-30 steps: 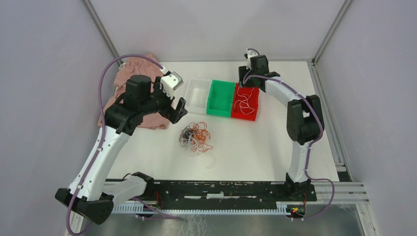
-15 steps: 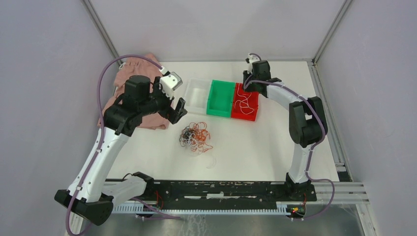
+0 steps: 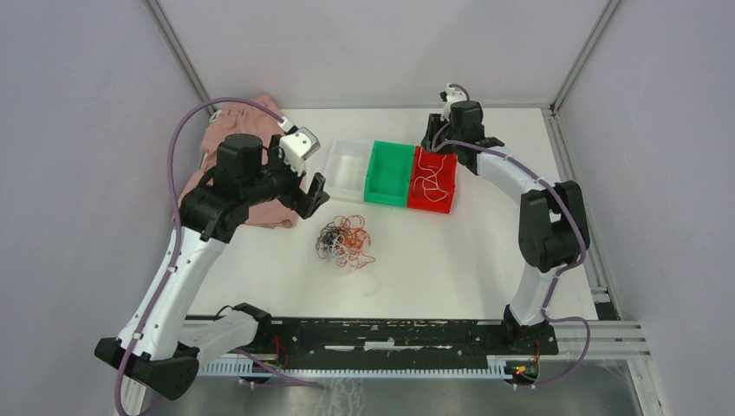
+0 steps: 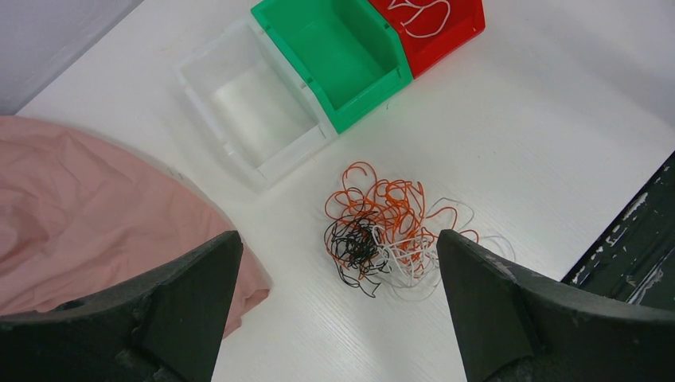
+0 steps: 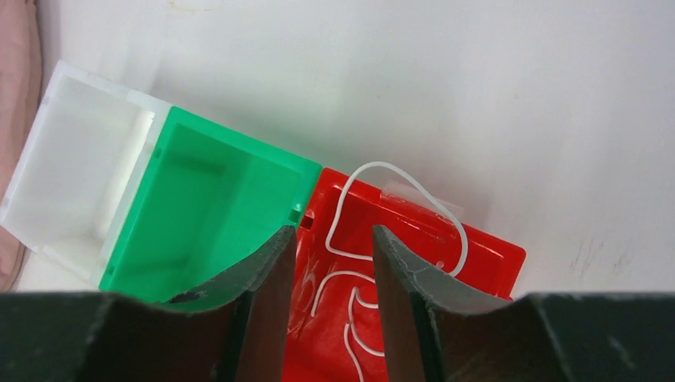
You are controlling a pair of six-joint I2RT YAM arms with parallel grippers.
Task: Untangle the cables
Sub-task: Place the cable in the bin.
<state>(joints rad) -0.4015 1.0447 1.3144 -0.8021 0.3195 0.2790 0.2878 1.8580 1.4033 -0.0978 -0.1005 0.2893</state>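
Left gripper (image 4: 338,239): my jaws are spread wide and empty, hanging above the tangle of cables (image 4: 382,239), which lies mid-worktop, nearer the right finger. Right gripper (image 5: 332,239): jaws narrowly parted, gripping nothing, over the red bin (image 5: 477,302) toward the far edge. White cables (image 5: 384,164) lie inside it.

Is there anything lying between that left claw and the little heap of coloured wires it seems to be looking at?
Nothing visible. The left gripper hangs open above the tangle of orange, black and white wires, with only bare white table around it. The pink cloth lies off to one side, the plastic bins beyond.
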